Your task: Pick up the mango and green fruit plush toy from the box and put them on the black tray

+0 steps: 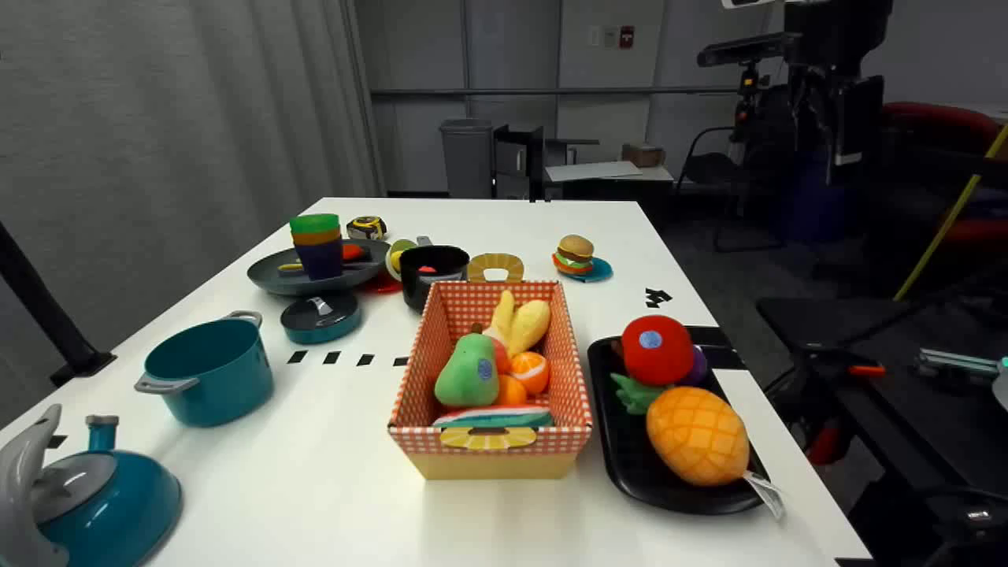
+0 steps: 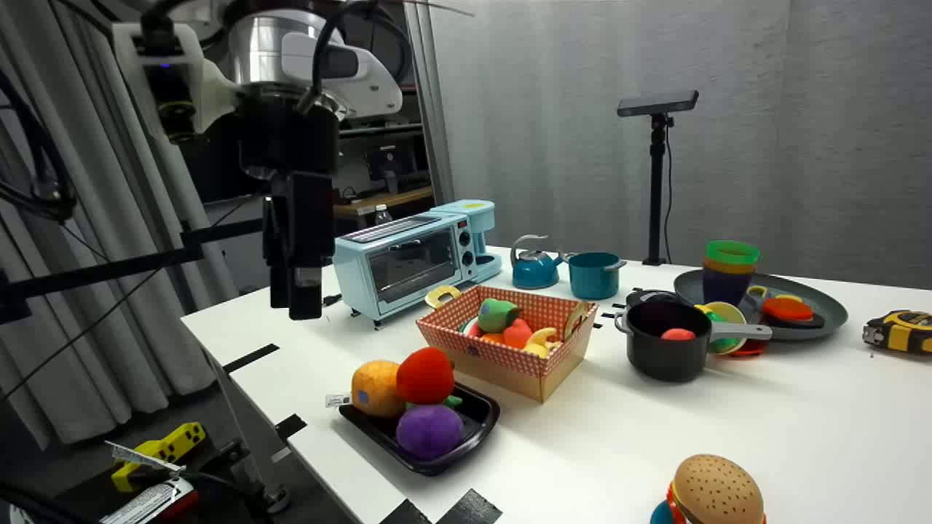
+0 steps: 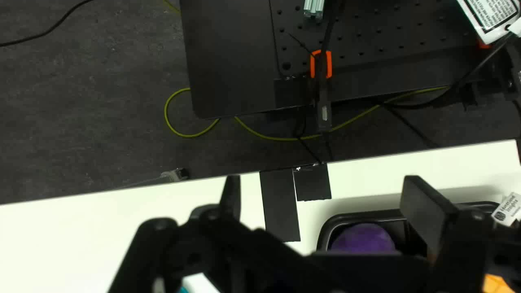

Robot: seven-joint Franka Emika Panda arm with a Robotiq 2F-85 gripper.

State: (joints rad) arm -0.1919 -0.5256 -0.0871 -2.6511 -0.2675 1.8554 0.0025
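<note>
The green fruit plush toy leans in the box, on top of other plush fruits; it also shows in an exterior view. A plump yellow plush fruit beside a banana in the box may be the mango; I cannot tell for sure. The black tray lies beside the box and holds a red, a purple and an orange textured fruit. My gripper is open and empty, high above the table edge near the tray. In the wrist view, its fingers are wide apart.
A black pot, a grey pan with stacked cups, a teal pot, a kettle and a toy burger stand on the table. A blue toaster oven stands behind the box. A dark bench lies beyond the table edge.
</note>
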